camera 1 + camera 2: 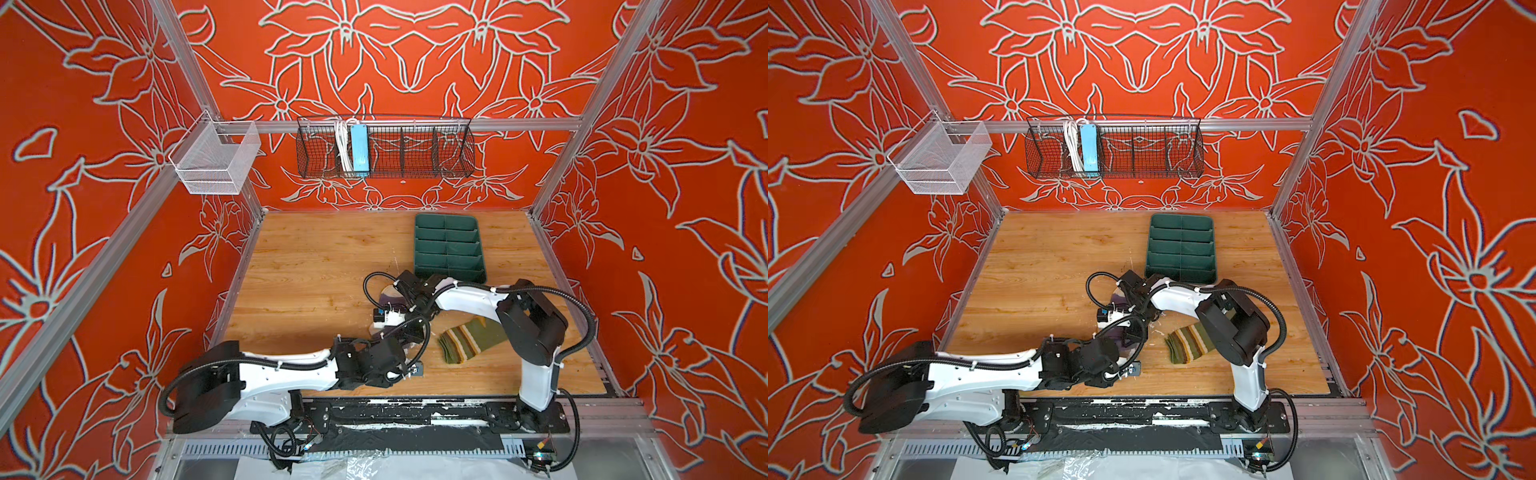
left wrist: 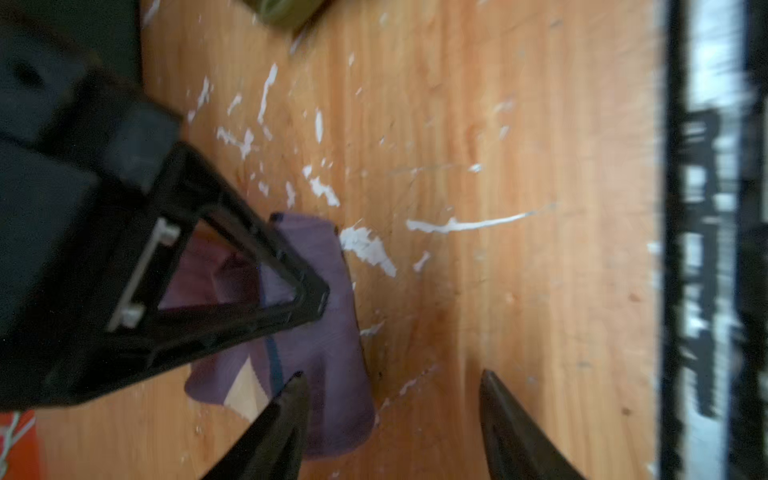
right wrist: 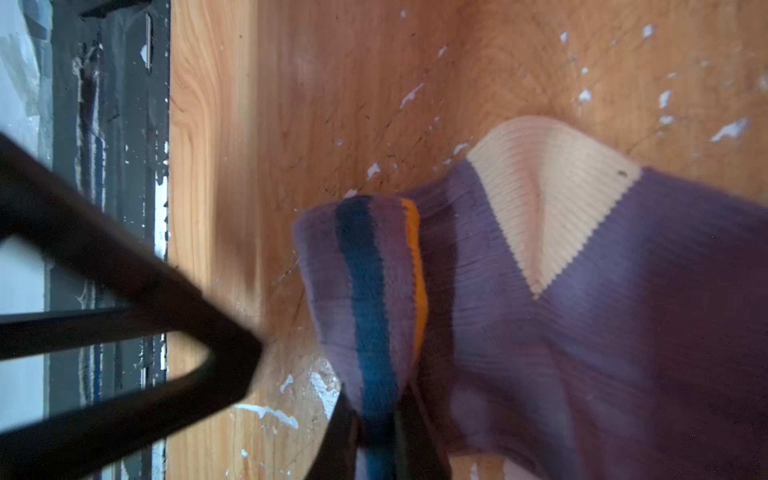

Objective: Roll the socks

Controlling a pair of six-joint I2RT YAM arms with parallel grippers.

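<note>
The purple sock (image 3: pixel 582 332) with a cream heel lies on the wooden table (image 1: pixel 311 270), bunched up. My right gripper (image 3: pixel 376 432) is shut on its cuff at the blue and orange stripes. My left gripper (image 2: pixel 392 380) is open, close over the table. One of its fingertips (image 2: pixel 297 395) stands over the edge of the purple sock (image 2: pixel 332 353), and bare wood shows between the jaws. The right gripper's finger (image 2: pixel 307 291) presses into the same sock. In both top views only a bit of purple sock (image 1: pixel 390 298) (image 1: pixel 1118 300) shows under the two wrists. The olive striped sock (image 1: pixel 469 340) (image 1: pixel 1192 343) lies flat to the right.
A dark green divided tray (image 1: pixel 449 245) (image 1: pixel 1181 247) sits at the back, right of the middle. The black base rail (image 1: pixel 415 415) runs along the table's front edge. A wire basket (image 1: pixel 384 147) and a white mesh basket (image 1: pixel 216 160) hang on the walls.
</note>
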